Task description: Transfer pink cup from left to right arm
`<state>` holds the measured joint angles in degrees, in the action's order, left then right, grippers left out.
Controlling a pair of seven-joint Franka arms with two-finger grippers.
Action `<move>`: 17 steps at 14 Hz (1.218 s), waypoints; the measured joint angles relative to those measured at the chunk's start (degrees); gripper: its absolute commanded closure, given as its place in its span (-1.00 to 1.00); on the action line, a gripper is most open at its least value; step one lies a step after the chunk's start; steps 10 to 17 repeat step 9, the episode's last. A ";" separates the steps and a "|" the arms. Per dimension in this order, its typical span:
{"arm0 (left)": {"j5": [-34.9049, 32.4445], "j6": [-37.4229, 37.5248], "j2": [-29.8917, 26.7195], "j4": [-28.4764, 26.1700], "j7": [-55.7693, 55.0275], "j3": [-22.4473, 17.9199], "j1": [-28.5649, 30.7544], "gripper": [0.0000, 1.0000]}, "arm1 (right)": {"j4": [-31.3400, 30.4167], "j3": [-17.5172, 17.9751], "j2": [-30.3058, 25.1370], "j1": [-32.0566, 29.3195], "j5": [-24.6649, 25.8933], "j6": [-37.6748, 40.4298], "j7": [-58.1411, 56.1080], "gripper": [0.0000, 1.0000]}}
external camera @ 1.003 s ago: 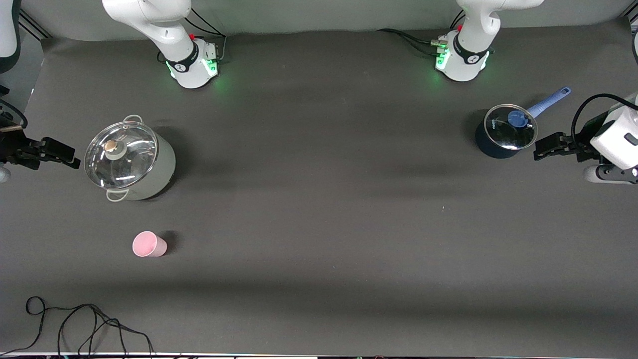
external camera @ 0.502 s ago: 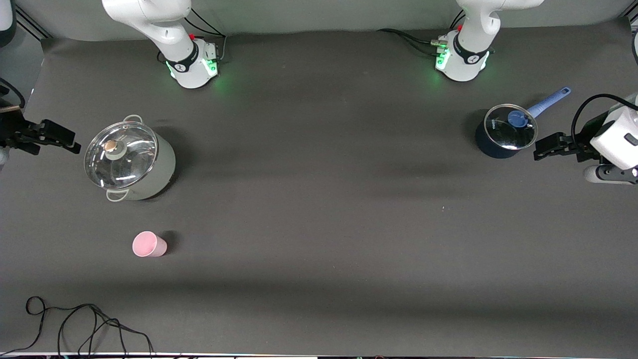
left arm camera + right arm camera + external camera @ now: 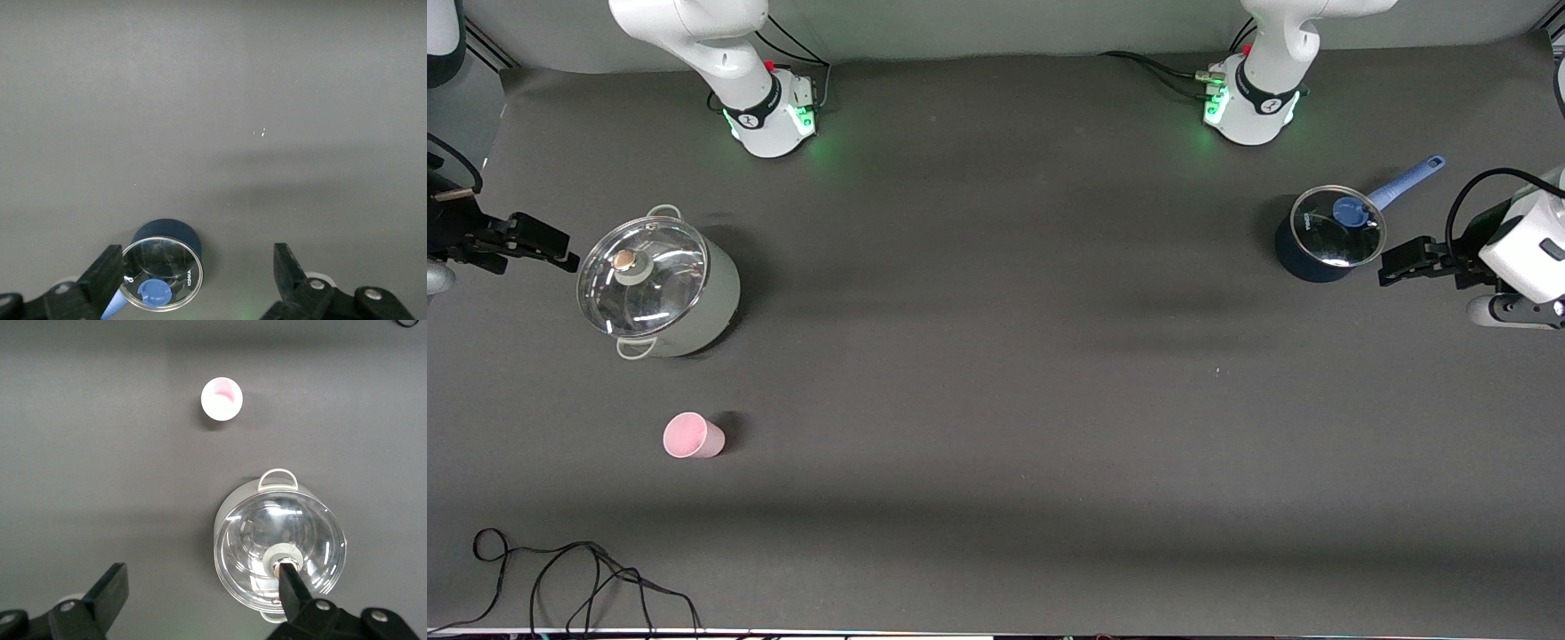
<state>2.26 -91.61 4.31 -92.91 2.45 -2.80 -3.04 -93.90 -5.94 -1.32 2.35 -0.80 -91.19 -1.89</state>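
The cup (image 3: 691, 436) stands upright and empty on the tabletop (image 3: 996, 373), nearer the camera than the lidded pot (image 3: 656, 288). Both hands, left (image 3: 1392, 263) and right (image 3: 560, 252), hang open, holding nothing.

Both arms leave the front view past the tabletop's ends, so only their bases and wrists show. In the left wrist view the small blue saucepan (image 3: 163, 260) loses its handle behind a finger (image 3: 107, 273). The right wrist view hides part of the steel pot's lid (image 3: 280, 550) (knob included) behind a finger (image 3: 293, 590). A black cable (image 3: 560, 578) runs off the tabletop's near edge.
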 measured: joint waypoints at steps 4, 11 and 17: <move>0.00 0.00 0.03 0.03 0.00 -0.01 0.00 -1.00 | -0.43 -0.41 0.40 -0.39 0.00 -0.51 0.00 -1.00; 0.00 0.01 0.04 0.07 0.00 -0.05 0.00 -1.00 | -0.61 -0.60 0.58 -0.49 0.00 -0.93 0.00 -0.99; 0.00 0.01 0.04 0.07 0.00 -0.05 0.00 -1.00 | -0.61 -0.60 0.58 -0.49 0.00 -0.93 0.00 -0.99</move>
